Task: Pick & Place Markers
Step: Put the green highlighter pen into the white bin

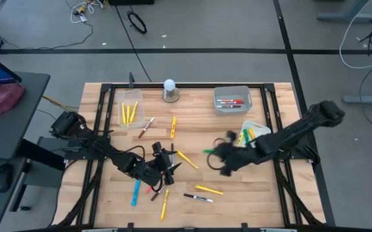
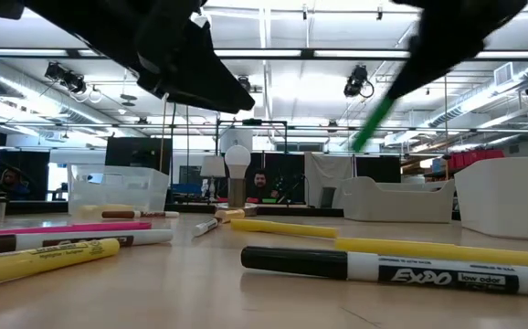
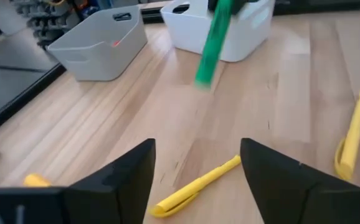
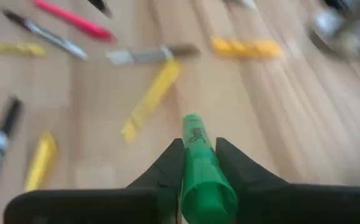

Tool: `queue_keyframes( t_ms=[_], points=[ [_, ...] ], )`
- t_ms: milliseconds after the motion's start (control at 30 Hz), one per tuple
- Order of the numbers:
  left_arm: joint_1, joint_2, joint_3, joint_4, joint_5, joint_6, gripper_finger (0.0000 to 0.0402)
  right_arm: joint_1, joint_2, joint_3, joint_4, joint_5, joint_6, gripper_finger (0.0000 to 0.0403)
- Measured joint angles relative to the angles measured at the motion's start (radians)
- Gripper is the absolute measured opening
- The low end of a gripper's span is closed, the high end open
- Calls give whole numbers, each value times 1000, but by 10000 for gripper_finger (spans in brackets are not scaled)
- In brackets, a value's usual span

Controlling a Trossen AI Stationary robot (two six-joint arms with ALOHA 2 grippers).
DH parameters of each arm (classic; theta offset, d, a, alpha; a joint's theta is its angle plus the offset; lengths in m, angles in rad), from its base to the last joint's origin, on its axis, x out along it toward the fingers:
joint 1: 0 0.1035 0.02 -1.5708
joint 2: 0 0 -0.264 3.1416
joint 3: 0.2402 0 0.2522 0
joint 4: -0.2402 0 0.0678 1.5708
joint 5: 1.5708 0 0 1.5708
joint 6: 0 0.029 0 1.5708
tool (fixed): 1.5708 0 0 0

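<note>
High view places the right gripper [image 1: 223, 156] above mid-table, its jaws clamped on a green marker [image 1: 209, 151] that juts from the fingertips and hangs clear of the wood. Right wrist view confirms the grip: the green marker [image 4: 202, 168] sits squarely between both fingers, cap end forward. Left gripper [image 1: 167, 163] hovers well above the scattered pens at table centre, jaws wide apart and holding nothing; a yellow marker [image 3: 195, 186] lies on the boards just ahead of its fingers. Remaining markers lie loose across both halves of the table, among them a black-capped white marker [image 1: 198, 197] and a blue one [image 1: 135, 193]. Three bins stand along the far side: a clear bin [image 1: 117, 99] holding yellow markers, a grey bin [image 1: 217, 93] holding red and dark ones, and a white bin [image 1: 264, 128] beside the right arm holding green and yellow. Judgement: the step in hand is carrying the green marker to a bin, most likely the white one. To do it well, keep the marker lifted above the bin wall, centre it over the opening, then release only once it is inside the rim.
</note>
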Motion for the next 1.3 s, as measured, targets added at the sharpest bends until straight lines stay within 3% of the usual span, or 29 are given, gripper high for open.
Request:
queue_keyframes(
  t_ms=[200, 400, 567, 833, 1300],
  points=[
    [12, 0, 0, 1, 49, -2, 248, 14, -154, 80, -617, 13, 372, 56],
    [11, 0, 0, 0, 58, -8, 237, -13, -199, 37, -919, 9, 663, 57],
    [11, 0, 0, 1, 59, -8, 236, -63, -198, -95, -869, -61, 698, 60],
    [11, 0, 0, 0, 59, -9, 236, -114, -199, -308, -674, -7, 682, 64],
    [11, 0, 0, 3, 59, -10, 236, -114, -198, -348, -567, -68, 679, 129]
  ],
)
